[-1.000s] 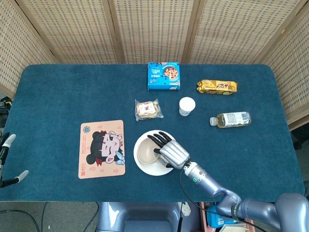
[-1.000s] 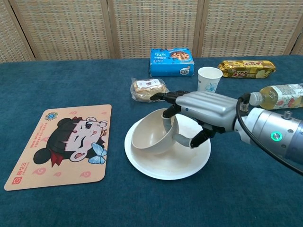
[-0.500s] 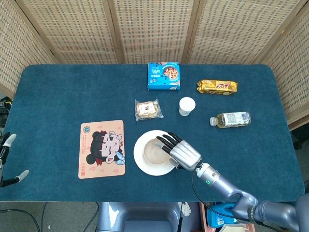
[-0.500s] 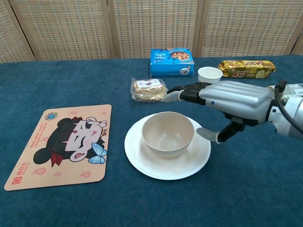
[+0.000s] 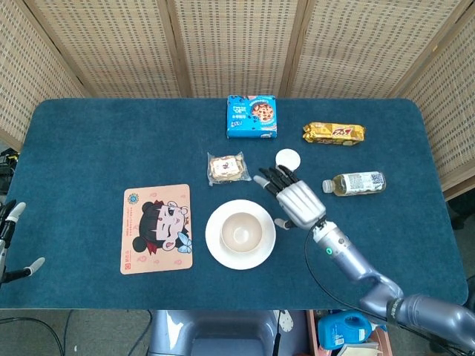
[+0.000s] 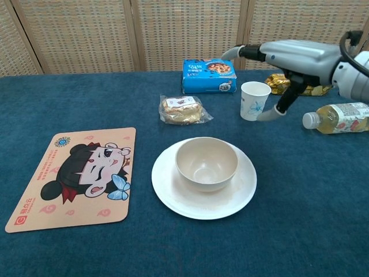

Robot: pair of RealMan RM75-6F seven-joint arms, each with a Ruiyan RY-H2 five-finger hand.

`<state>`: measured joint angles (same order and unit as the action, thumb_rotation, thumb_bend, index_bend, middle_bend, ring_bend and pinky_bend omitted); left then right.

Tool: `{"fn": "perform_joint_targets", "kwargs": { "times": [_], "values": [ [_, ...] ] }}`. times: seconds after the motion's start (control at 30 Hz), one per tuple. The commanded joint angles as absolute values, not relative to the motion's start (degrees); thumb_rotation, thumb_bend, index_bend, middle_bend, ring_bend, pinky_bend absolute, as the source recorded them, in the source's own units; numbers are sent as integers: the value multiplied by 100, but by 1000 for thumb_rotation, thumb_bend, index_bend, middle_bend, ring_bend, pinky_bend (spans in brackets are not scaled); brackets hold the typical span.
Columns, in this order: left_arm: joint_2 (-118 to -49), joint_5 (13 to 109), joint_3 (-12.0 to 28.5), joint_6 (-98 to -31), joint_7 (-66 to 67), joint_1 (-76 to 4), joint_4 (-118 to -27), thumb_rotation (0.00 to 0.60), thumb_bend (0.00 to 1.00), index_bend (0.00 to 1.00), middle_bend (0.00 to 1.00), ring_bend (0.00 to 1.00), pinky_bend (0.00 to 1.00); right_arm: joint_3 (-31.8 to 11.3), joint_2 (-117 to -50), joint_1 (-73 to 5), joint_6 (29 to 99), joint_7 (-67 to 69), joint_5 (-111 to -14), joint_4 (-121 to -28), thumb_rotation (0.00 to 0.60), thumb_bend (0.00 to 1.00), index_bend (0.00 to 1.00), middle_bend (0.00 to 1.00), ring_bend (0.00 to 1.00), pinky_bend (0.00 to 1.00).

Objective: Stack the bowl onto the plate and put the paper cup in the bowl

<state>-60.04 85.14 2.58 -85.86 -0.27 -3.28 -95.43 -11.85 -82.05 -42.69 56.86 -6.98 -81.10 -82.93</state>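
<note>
A beige bowl (image 5: 240, 232) (image 6: 206, 161) stands upright in the middle of the white plate (image 5: 215, 248) (image 6: 173, 199). The white paper cup (image 5: 288, 156) (image 6: 254, 100) stands upright behind and to the right of the plate. My right hand (image 5: 295, 196) (image 6: 294, 55) hovers in front of the cup, fingers spread and holding nothing; its thumb hangs just right of the plate. In the head view the hand covers part of the cup. Only spread fingertips of my left hand (image 5: 13, 216) show at the table's left edge, holding nothing.
A blue cookie box (image 5: 252, 116) (image 6: 209, 75) and a gold snack pack (image 5: 333, 133) lie at the back. A bottle (image 5: 355, 182) (image 6: 337, 118) lies right of the cup, a wrapped pastry (image 5: 227, 168) (image 6: 183, 109) left of it. A cartoon mat (image 5: 156, 228) lies left of the plate.
My right hand let go of the tilted bowl, which settled upright on the plate. The hand then rose and moved back and right, to just in front of the paper cup.
</note>
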Motion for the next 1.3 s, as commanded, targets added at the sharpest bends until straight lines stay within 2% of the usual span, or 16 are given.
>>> {"fn": "perform_joint_targets", "kwargs": {
  "times": [0.03,0.3,0.43,0.97,1.07,1.13,1.3],
  "values": [
    [-6000,8402,303,-8482,-29,-380,-9540,600,0,0,0,0,0,-1682,-8528,-4610,5178,-673,-7284,-7446,600,132,115,0,0,0],
    [-6021,8158,373,-8211,100,-514,-9542,600,0,0,0,0,0,-1883,-9257,-5072,4406,-602,-6469,-5730,600,136,264,0,0,0],
    [-6038,8029,416,-8165,141,-535,-9530,600,0,0,0,0,0,-1884,-9593,-5199,4110,-191,-6410,-5065,600,146,357,0,0,0],
    [-6039,8028,396,-8208,138,-519,-9552,600,0,0,0,0,0,-1579,-10251,-5395,3764,814,-6916,-3769,600,151,412,0,0,0],
    [-6040,7987,414,-8189,122,-529,-9534,600,0,0,0,0,0,-1562,-10380,-5444,3696,897,-6943,-3557,600,204,455,0,0,0],
    [-6045,7967,420,-8181,119,-533,-9523,600,0,0,0,0,0,-1556,-10448,-5466,3692,980,-6976,-3436,600,278,504,0,0,0],
    [-6052,7910,433,-8131,126,-555,-9505,600,0,0,0,0,0,-1557,-10563,-5505,3739,1206,-7059,-3220,600,359,565,0,0,0]
  ]
}}
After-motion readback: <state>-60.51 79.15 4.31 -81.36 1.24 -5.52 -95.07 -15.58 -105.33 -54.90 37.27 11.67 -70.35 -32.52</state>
